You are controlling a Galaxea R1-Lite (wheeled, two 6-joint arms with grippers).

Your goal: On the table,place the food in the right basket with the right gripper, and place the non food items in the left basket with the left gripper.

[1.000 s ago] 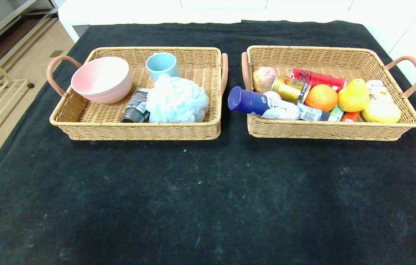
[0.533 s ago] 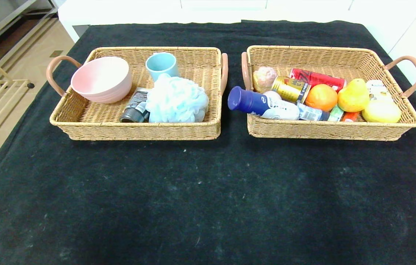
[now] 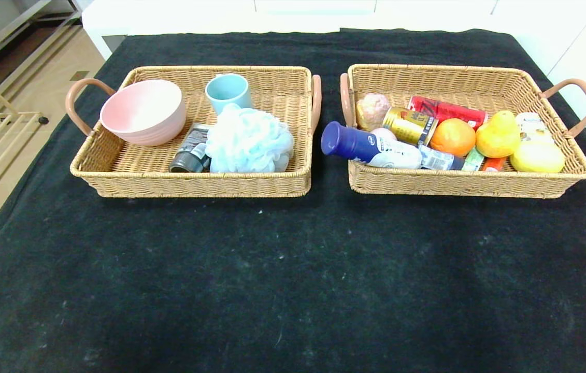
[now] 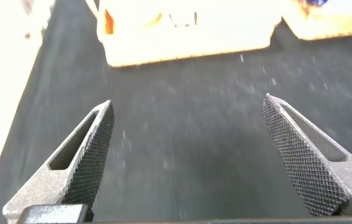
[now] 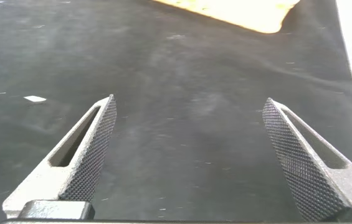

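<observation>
Black-draped surface (image 3: 293,269) bare across its whole near half; nothing loose left on the cloth.

Left basket (image 3: 116,171) at the far left, holding the non-food: pink bowl (image 3: 142,111) in the far left corner, pale blue bath pouf (image 3: 248,140) toward the inner wall, blue cup (image 3: 228,90) upright behind the pouf, black squeeze tube (image 3: 189,150) lying beside the pouf, long axis running near to far. No gold-edged card box visible here.

Right basket (image 3: 458,181) at the far right, crowded with food: white bottle (image 3: 370,147) lying on its side, long axis across the basket, dark blue cap poking over the inner wall toward the gap between the baskets; yellow pear-shaped fruit (image 3: 498,135) and orange (image 3: 452,137) side by side in the middle; gold can (image 3: 409,126) and red can (image 3: 445,110) behind them; round yellow item (image 3: 537,157) by the outer wall.

Left pincer (image 4: 188,155) released, jaws spread wide, empty, hovering over bare cloth short of the baskets. Right pincer (image 5: 188,155) likewise released and empty over bare cloth, a basket corner farther ahead.

Sorting apparently finished. Only doubtful relation: bottle overhanging the right basket's inner rim, ahead of and beyond the left pincer, which sits nearer; any nudge needed would run along the bottle's long axis, outward into the basket.
</observation>
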